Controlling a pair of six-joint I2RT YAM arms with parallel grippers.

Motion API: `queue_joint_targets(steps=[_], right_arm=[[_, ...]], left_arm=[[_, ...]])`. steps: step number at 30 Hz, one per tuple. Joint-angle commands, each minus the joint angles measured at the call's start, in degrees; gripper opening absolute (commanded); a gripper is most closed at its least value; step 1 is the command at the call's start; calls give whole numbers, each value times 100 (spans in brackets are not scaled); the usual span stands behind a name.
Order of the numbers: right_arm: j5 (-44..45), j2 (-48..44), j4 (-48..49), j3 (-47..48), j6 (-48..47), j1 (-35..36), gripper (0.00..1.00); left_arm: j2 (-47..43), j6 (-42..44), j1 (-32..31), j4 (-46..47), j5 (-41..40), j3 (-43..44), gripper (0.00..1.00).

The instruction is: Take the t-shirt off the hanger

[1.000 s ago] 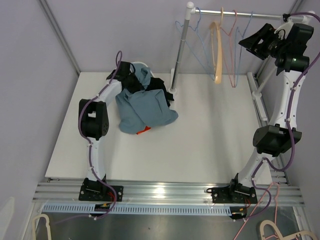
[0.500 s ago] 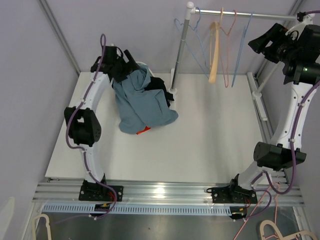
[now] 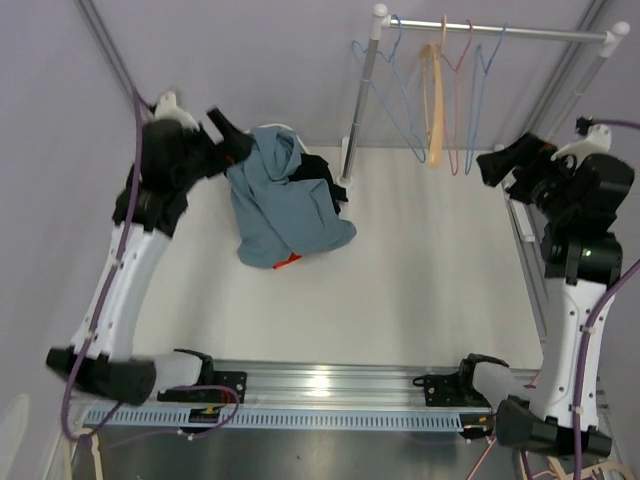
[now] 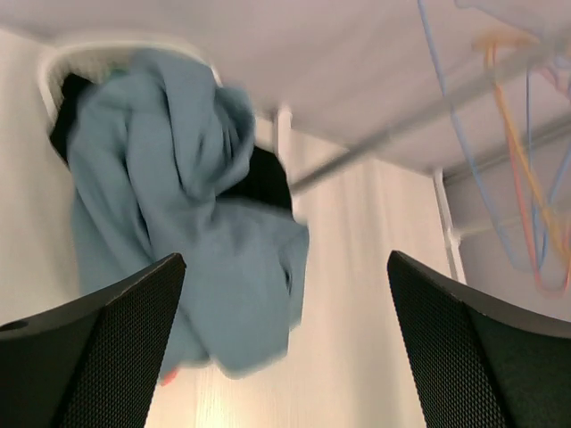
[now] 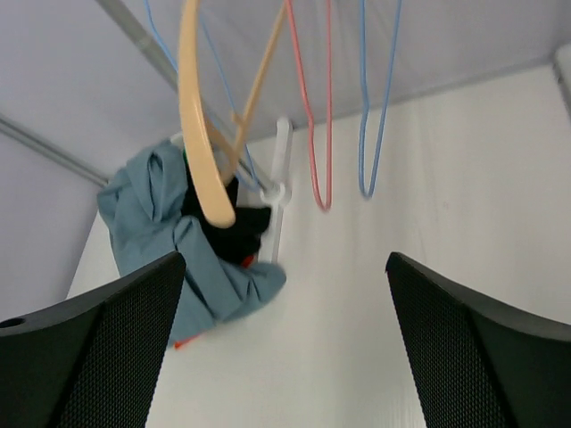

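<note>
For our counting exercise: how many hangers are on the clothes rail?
4, all bare, left to right along the clothes rail: left blue wire hanger, tan hanger, pink wire hanger, right blue wire hanger. Others may lie out of frame.

- The left gripper (image 3: pixel 228 135) has opened wide and drawn back off the blue t-shirt (image 3: pixel 283 205).
- The right gripper (image 3: pixel 497 163) has spread wider and drawn back from the rail (image 3: pixel 500 30).
- The hangers (image 3: pixel 437 100) now hang straighter.

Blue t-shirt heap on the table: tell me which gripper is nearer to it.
Left. The left gripper hovers at the far-left edge of the blue t-shirt heap; the right gripper is across the table, beside the hangers on the rail.
</note>
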Motion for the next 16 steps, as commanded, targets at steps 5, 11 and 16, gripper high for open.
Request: queue_joint_targets(steps=[5, 11, 16], right_arm=[[-235, -1760, 788, -2590, 80, 240, 99], [-342, -2790, 727, -3840, 62, 355, 99], [-324, -3091, 560, -4148, 54, 364, 99]], left_arm=[[-3023, -124, -1407, 2415, -130, -4909, 99], [-3712, 7, -1716, 1952, -604, -5660, 100], [-4029, 131, -1716, 1767, -763, -5828, 99]])
